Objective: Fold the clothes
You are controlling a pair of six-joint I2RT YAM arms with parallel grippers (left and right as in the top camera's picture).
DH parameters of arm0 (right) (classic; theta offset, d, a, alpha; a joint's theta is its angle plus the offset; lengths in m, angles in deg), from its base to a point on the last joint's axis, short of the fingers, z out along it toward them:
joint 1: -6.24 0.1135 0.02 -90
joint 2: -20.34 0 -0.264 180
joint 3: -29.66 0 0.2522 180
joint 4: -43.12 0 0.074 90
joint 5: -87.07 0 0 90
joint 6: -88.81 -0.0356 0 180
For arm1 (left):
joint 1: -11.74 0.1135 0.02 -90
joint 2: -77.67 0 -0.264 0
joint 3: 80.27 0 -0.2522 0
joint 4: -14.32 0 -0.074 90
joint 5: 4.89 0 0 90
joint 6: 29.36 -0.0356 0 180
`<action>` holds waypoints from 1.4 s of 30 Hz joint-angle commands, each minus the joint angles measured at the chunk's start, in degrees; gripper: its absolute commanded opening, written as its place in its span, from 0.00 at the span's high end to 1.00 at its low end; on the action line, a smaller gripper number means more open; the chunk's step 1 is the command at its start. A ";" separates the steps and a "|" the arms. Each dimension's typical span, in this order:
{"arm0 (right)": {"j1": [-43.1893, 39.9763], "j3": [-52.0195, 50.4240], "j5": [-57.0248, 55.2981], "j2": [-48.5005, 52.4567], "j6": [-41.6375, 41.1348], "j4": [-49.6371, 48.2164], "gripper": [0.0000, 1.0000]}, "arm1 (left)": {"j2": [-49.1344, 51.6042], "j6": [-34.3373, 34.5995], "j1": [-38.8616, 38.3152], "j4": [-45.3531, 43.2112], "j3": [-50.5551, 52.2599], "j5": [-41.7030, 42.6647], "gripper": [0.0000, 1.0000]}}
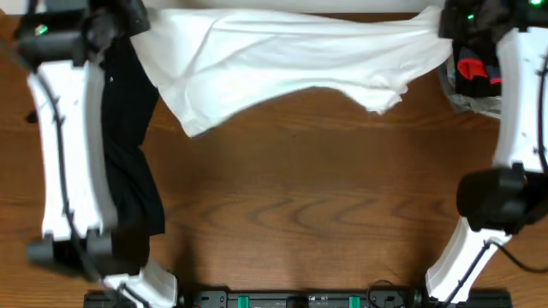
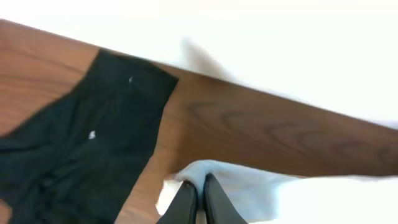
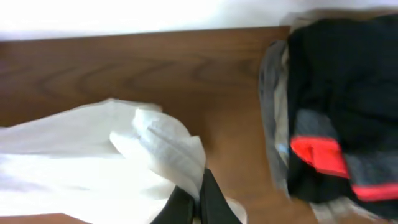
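Note:
The white T-shirt [image 1: 291,56] hangs stretched across the far side of the table, held at both ends. My left gripper [image 2: 199,198] is shut on its left edge [image 2: 236,186]; in the overhead view that gripper [image 1: 128,21] is at the far left. My right gripper [image 3: 198,202] is shut on a bunched fold of the shirt [image 3: 161,149]; it sits at the far right [image 1: 445,21]. The long black garment [image 1: 128,154] lies loose along the left side, partly under my left arm, and shows in the left wrist view [image 2: 81,143].
A pile of dark clothes with a red patch [image 1: 475,73] lies at the far right, beside my right arm; it fills the right of the right wrist view [image 3: 336,106]. Bare wooden table [image 1: 308,197] spreads in front of the shirt.

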 commanded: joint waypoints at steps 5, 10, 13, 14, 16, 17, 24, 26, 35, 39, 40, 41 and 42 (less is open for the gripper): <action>-0.50 -0.02 3.48 -0.61 4.72 14.97 0.99 | -2.43 -1.77 0.04 14.21 -0.31 -0.57 0.94; -0.42 -3.69 4.13 -0.61 6.54 21.64 0.99 | -1.05 -1.79 0.04 21.14 5.66 -0.59 0.94; -0.42 -7.26 4.13 -0.61 6.67 23.63 0.99 | -0.33 -1.79 0.04 20.90 11.87 -0.59 0.94; -0.42 -8.98 4.13 -0.61 6.67 23.91 0.99 | -0.20 -1.79 0.04 20.41 14.08 -0.59 0.94; -0.42 -12.57 4.13 -0.61 6.64 23.89 0.97 | 0.02 -1.77 0.04 18.60 19.41 -0.59 0.94; -0.42 -15.21 4.13 -0.61 6.64 23.65 0.97 | 0.11 -1.77 0.04 17.40 22.27 -0.59 0.94; -1.27 -30.93 0.37 -0.61 1.51 19.85 0.98 | 0.13 -1.75 0.04 11.04 34.75 -0.57 0.94; -1.75 -34.18 -0.42 -0.61 0.35 18.51 0.99 | 0.13 -1.77 0.04 10.43 35.80 -0.59 0.94; -2.62 -36.70 -0.37 -1.66 1.53 17.05 0.72 | 0.13 -1.77 0.04 8.11 35.98 -0.57 0.94; -2.60 -36.41 0.02 -3.91 2.40 16.74 0.58 | 0.13 -1.79 0.04 7.96 35.98 -0.57 0.94; -2.60 -36.26 0.28 -4.50 2.60 16.28 0.55 | 0.13 -1.79 0.04 7.80 35.98 -0.57 0.94; -2.54 -36.13 0.79 -5.18 2.97 15.43 0.51 | 0.13 -1.79 0.04 7.52 35.98 -0.57 0.94; -2.38 -36.11 1.70 -5.75 3.56 14.16 0.49 | 0.13 -1.79 0.04 7.23 35.98 -0.57 0.94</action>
